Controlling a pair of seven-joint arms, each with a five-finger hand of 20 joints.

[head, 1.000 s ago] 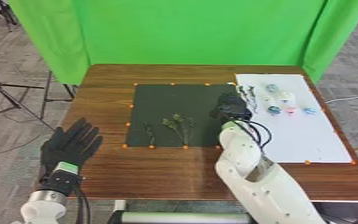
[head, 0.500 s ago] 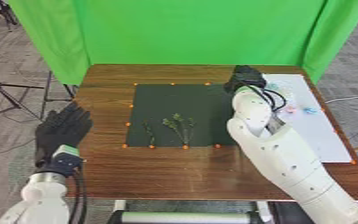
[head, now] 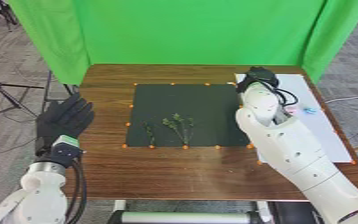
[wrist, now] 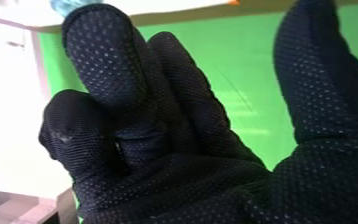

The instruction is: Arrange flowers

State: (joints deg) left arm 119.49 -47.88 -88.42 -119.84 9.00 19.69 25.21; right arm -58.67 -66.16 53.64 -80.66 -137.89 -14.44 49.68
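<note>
In the head view my right hand (head: 260,76) is over the far left part of the white sheet (head: 322,139), hiding some of the flowers there. A pink flower (head: 291,108) and a light blue flower (head: 310,110) lie beside its forearm. Green sprigs (head: 179,124) and a thinner sprig (head: 150,131) lie on the dark mat (head: 162,107). My left hand (head: 62,120) is open at the table's left edge. In the right wrist view my right hand (wrist: 158,145) is open with nothing in it, near a pale blue flower (wrist: 76,5).
The brown table (head: 158,175) extends around the mat and sheet, with orange markers along their edges. A green curtain (head: 193,35) hangs behind the table. My right forearm crosses the white sheet's left side.
My right hand has moved from the dark mat's right side toward the far edge, then right over the white sheet. My left hand has shifted slightly away from the robot.
</note>
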